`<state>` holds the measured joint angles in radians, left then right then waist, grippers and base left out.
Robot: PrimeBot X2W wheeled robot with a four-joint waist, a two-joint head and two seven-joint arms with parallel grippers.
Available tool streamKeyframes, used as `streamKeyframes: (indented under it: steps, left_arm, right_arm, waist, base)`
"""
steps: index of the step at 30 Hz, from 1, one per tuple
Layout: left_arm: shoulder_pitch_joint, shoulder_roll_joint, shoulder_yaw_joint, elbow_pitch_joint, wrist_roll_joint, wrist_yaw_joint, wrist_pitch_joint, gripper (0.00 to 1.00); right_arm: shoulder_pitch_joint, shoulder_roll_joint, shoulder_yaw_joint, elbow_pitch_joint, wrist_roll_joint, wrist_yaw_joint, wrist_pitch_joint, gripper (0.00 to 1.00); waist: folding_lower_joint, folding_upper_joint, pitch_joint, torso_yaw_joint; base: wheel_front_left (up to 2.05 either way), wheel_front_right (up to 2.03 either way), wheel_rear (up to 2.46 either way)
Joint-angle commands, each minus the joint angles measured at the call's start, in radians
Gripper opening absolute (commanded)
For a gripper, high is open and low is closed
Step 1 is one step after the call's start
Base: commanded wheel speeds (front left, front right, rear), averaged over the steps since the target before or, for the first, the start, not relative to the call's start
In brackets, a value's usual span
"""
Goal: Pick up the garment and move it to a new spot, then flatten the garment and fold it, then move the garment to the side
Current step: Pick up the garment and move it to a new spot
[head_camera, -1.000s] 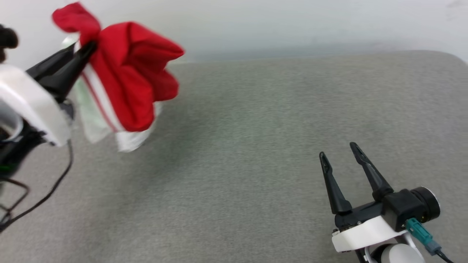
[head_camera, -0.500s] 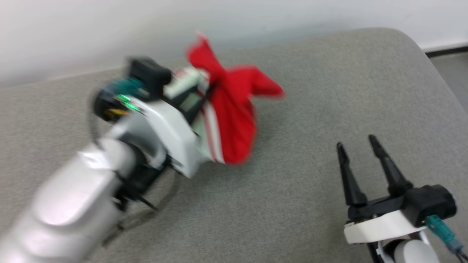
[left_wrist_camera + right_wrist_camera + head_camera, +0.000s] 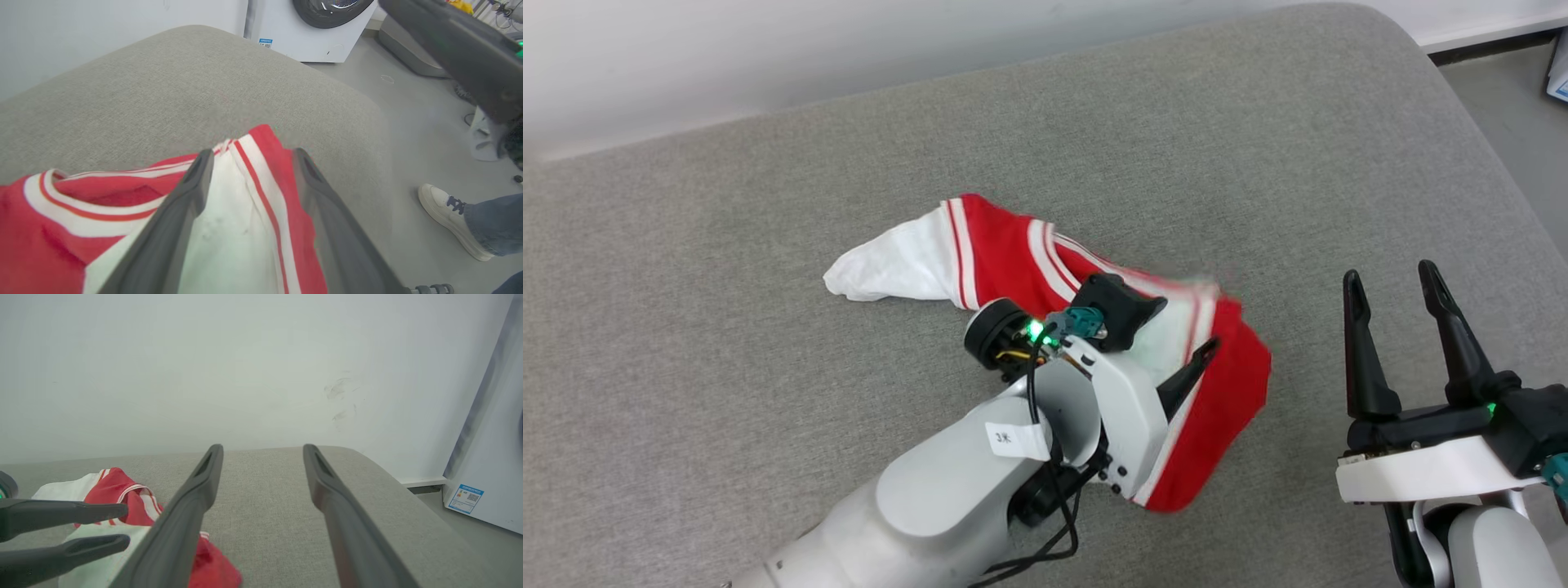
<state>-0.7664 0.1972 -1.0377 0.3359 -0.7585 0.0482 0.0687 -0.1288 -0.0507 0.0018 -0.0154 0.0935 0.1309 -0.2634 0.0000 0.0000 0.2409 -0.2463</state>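
Sprawling diagonally, the garment runs far-left to near-right; left pincer and right pincer gape wide.

Garment: red jersey-style T-shirt with white sleeves and red-and-white stripe trim, thin soft fabric. It lies crumpled on the grey padded surface, near its middle, as a diagonal band in the head view. One white sleeve tapers out towards the far left, the red body is bunched at the near right; unfolded, not flattened.
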Motion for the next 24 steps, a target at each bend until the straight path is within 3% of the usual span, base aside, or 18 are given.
streamKeyframes:
  steps: [1,6,11,19,24]
  left_arm:
    - [-0.013,0.001,0.004,0.008,0.004,-0.005,-0.011,1.0]
    - [-0.05,-0.003,0.037,0.086,0.025,-0.015,-0.11,1.0]
    - [-0.079,0.039,0.1,0.134,0.031,-0.002,-0.217,1.0]
    - [-0.05,0.207,0.227,0.103,0.094,0.047,-0.33,1.0]
    - [0.097,0.315,0.4,-0.081,0.193,0.109,-0.333,1.0]
  right_arm:
    - [-0.007,0.001,0.001,0.003,0.006,0.0,-0.002,1.0]
    - [0.005,0.001,0.003,0.011,0.0,0.0,-0.002,1.0]
    - [0.017,0.001,0.002,0.019,-0.015,0.0,-0.002,1.0]
    - [0.057,0.001,-0.002,0.028,-0.045,0.0,-0.002,1.0]
    - [0.077,0.001,-0.004,0.027,-0.054,0.0,-0.002,1.0]
  waist:
    - [0.0,0.0,-0.002,0.003]
    - [0.0,0.0,-0.033,0.038]
    - [0.0,0.0,-0.084,0.089]
    - [0.0,0.0,-0.158,0.181]
    - [0.0,0.0,-0.176,0.221]
  base:
    - [0.0,0.0,0.0]
    - [0.0,0.0,0.0]
    - [0.0,0.0,0.0]
    - [0.0,0.0,0.0]
    - [0.0,0.0,0.0]
